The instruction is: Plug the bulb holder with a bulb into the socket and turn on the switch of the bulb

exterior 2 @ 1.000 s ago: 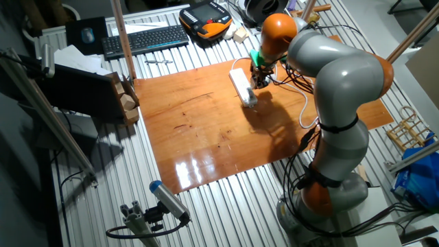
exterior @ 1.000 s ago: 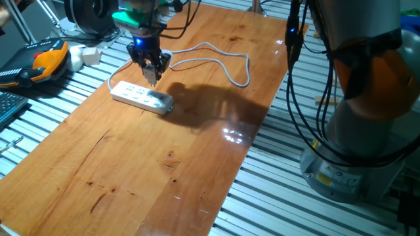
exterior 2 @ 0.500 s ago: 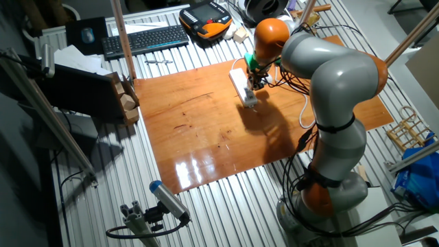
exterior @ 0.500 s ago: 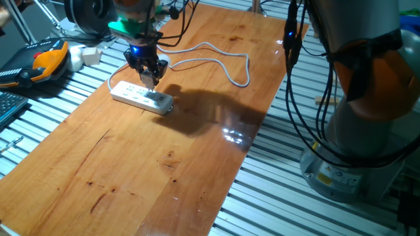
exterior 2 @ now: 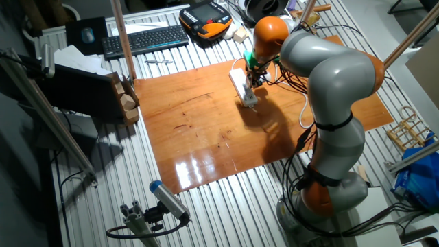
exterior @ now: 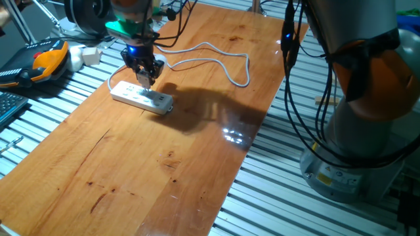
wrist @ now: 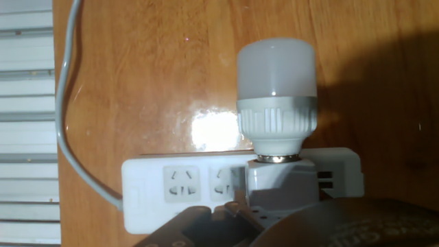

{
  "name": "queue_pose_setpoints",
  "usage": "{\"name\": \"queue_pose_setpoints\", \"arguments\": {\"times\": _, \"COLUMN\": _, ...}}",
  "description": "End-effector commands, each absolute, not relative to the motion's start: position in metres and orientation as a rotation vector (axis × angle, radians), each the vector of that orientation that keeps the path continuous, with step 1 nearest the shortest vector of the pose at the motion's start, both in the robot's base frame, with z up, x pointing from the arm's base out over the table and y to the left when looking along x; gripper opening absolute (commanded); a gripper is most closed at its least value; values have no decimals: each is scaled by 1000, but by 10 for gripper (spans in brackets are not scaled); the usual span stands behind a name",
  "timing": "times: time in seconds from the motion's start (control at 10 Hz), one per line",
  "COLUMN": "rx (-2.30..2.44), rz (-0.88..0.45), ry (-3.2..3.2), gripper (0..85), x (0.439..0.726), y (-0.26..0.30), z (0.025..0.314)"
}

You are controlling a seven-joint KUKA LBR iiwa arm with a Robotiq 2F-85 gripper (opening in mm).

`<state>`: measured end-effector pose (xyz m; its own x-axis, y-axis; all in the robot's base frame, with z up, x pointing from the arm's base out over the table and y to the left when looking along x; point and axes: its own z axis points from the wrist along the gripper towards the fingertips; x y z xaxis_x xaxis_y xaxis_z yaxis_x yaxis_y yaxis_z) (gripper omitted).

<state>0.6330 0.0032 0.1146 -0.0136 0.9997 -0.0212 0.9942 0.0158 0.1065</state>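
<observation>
Your gripper is hanging over the socket; jaw state is unclear in both fixed views. The hand view is showing you the bulb holder just above the socket, bulb lying over the table.

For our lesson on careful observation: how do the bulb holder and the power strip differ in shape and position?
The bulb holder is a small boxy block carrying a bulb; the power strip is long, flat and shows a row of outlets. The holder sits over the strip, which lies flat on the wooden table and trails a cable. Both are white.
</observation>
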Motion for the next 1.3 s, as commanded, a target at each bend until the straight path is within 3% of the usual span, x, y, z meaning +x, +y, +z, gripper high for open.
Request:
{"name": "queue_pose_setpoints", "arguments": {"times": 0.0, "rx": 2141, "rz": 91, "ry": 2178, "gripper": 0, "x": 635, "y": 3, "z": 114}}
{"name": "queue_pose_setpoints", "arguments": {"times": 0.8, "rx": 2111, "rz": 5, "ry": 2282, "gripper": 0, "x": 635, "y": 3, "z": 114}}
{"name": "queue_pose_setpoints", "arguments": {"times": 1.2, "rx": 2135, "rz": 44, "ry": 2245, "gripper": 0, "x": 637, "y": 5, "z": 115}}
